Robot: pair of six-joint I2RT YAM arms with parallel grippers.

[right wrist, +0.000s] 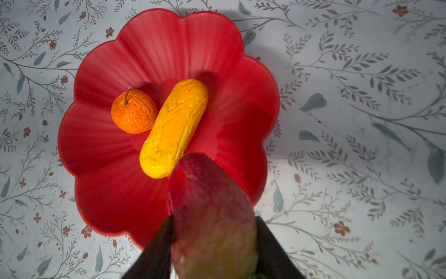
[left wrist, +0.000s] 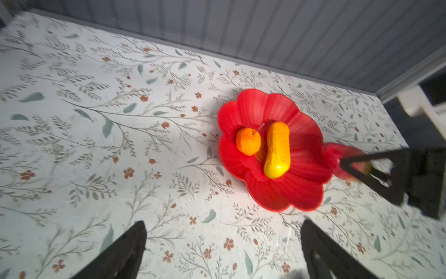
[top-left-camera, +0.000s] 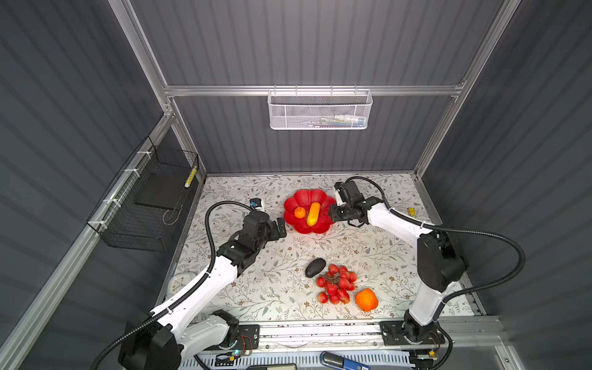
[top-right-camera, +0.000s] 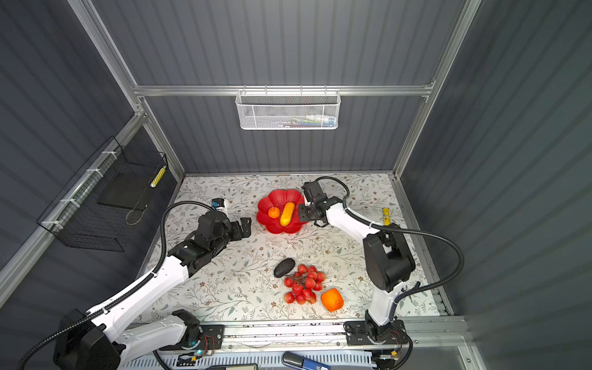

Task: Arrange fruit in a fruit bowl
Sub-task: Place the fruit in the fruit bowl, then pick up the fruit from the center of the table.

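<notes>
While the small orange (top-left-camera: 300, 212) and the long yellow fruit (top-left-camera: 313, 213) already lie side by side in the fruit bowl (top-left-camera: 307, 196), at the centre of both top views, the right gripper (top-left-camera: 332, 213) hangs at the bowl's right rim, clamped on the strawberry (right wrist: 212, 193) (not yet let go). The left gripper (left wrist: 224, 224) gapes wide and empty just left of the bowl. The avocado (top-left-camera: 315, 267), the bunch of red berries (top-left-camera: 336, 283) and the large orange (top-left-camera: 366, 299) lie on the table (top-left-camera: 256, 288) at lower centre, so I judge the task roughly halfway done.

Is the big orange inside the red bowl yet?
No, the big orange sits on the table beside the red berries, while the red bowl holds the small orange and long yellow fruit.
</notes>
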